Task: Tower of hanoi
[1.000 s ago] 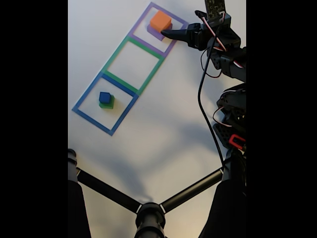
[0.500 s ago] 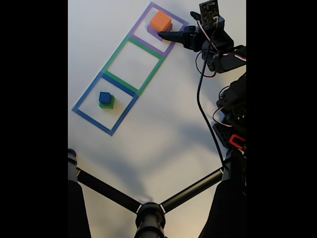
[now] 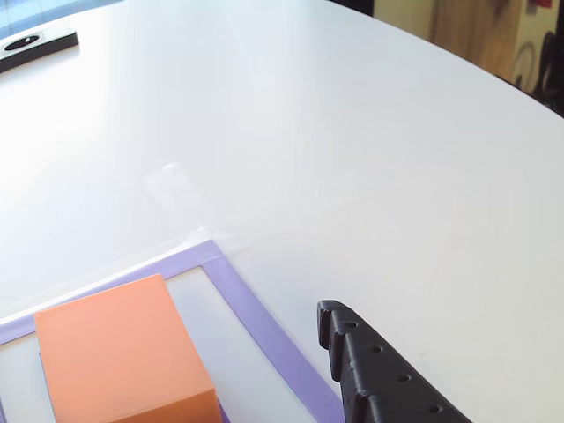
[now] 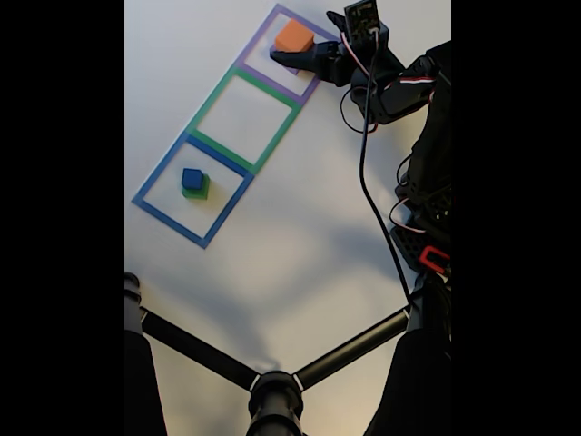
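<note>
An orange block (image 4: 294,36) sits on a purple block (image 4: 283,58) inside the purple square (image 4: 322,34) at the top of the fixed view. My gripper (image 4: 275,55) reaches in from the right, its tip at the lower edge of that stack. In the other view one black finger (image 3: 374,379) hovers just right of the orange block (image 3: 119,352), over the purple frame (image 3: 264,335). The second finger is out of sight. A small blue block (image 4: 192,178) rests on a green block (image 4: 197,192) in the blue square (image 4: 150,186).
The green square (image 4: 207,98) in the middle holds nothing. Black tripod legs (image 4: 200,350) cross the bottom of the fixed view, and the arm's body and cables (image 4: 422,182) fill the right side. White tabletop (image 3: 352,132) stretches beyond the squares.
The gripper has moved up and to the left in the fixed view, from beside the purple square's right edge to the foot of the orange block's stack. The blocks stayed put.
</note>
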Robot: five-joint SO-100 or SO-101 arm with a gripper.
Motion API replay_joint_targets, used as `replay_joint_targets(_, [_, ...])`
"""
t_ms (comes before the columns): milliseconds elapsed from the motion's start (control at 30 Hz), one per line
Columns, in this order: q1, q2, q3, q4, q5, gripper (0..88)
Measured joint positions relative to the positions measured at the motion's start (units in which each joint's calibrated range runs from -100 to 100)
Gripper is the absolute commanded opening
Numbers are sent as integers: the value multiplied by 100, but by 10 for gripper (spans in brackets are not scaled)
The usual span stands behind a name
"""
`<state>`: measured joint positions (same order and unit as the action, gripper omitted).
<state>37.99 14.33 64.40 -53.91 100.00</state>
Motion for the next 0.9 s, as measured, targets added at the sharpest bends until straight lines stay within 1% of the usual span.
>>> replay_joint_targets(600, [-200, 631, -249, -383, 0, 474])
replay_joint_targets(900, [-220, 639, -249, -439, 0, 395])
